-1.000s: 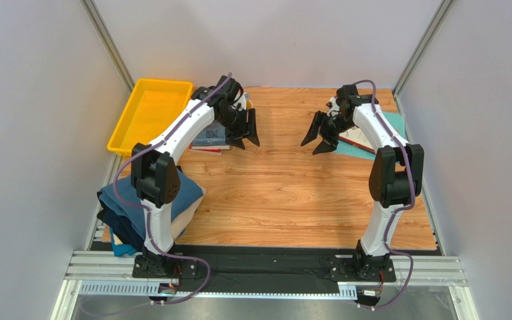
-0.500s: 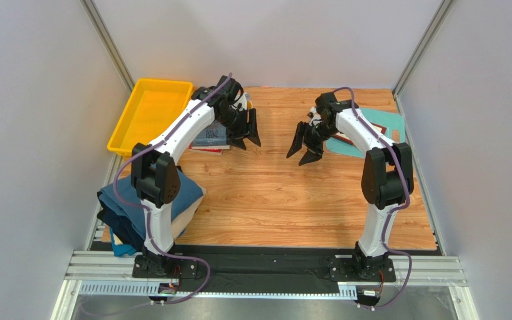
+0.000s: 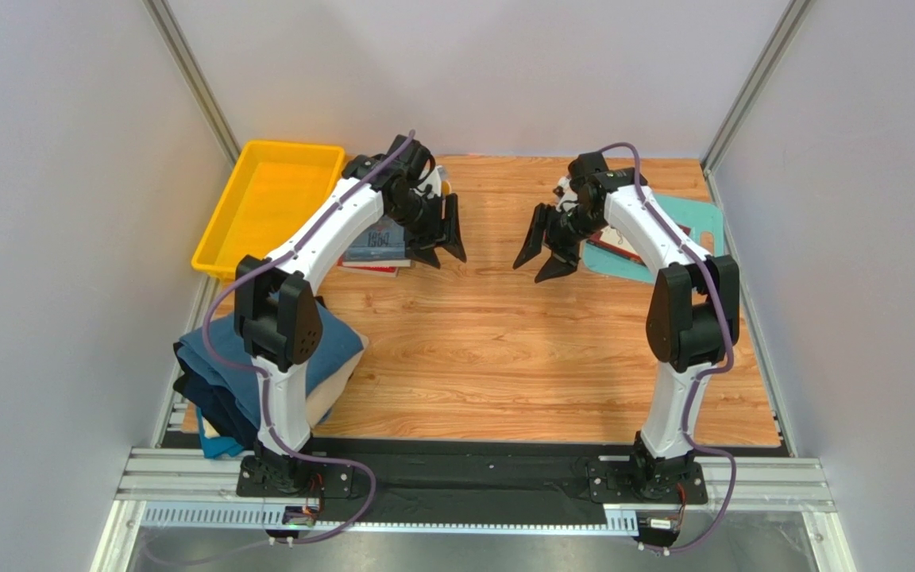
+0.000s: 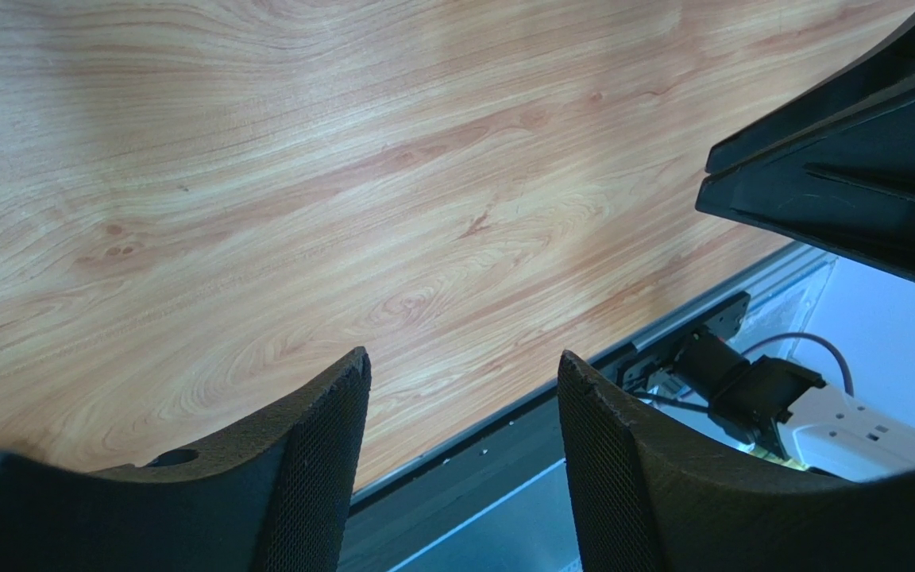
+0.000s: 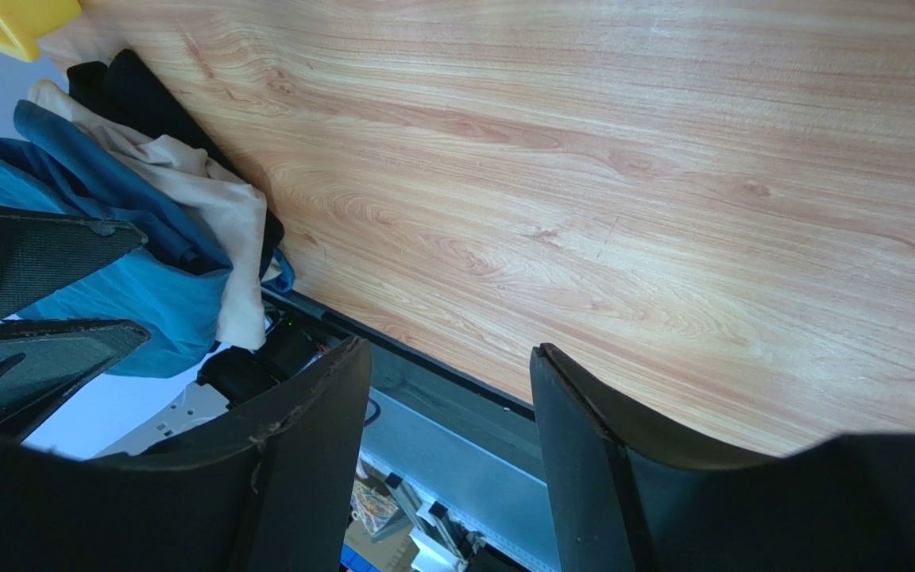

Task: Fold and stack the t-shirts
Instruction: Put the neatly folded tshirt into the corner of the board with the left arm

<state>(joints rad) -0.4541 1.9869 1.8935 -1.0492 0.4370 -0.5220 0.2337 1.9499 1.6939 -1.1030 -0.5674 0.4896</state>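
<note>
- Left hand [image 3: 441,250]: its two fingers are spread apart with nothing between them, tips pointing down, raised over bare wood at the far left-centre of the counter [image 3: 486,346]
- Right hand [image 3: 535,266]: likewise spread and holding nothing, hanging over the far centre of the counter; it faces the left hand across a gap, the two near but apart
- From the left wrist we note wood grain and the counter's dark front edge between the fingers [image 4: 307,477], with the right hand's dark fingers in the upper right corner of that view
- Just behind the left hand lies a small stack of booklets [image 3: 369,248], partly covered by the arm; beyond it a yellow bin [image 3: 262,203] sits at the far left corner
- Beside the right arm, at the far right, a flat teal cutting board [image 3: 695,221] lies on the counter with a red-and-white item [image 3: 620,247] on it, too hidden for us to identify
- The t-shirts [image 3: 319,346] are heaped unfolded at the near left corner, well apart from both hands, part of the heap hidden behind the left arm's elbow
- In the heap we make out a teal-blue shirt [image 3: 329,337] on top, a beige shirt [image 3: 337,387] under it at the right edge, a dark shirt [image 3: 196,393] on the left side, and a scrap of a bright light blue shirt [image 3: 221,447] at the near edge
- The right wrist view shows the heap hanging over the counter's edge, with beige lying alongside the blues
</note>
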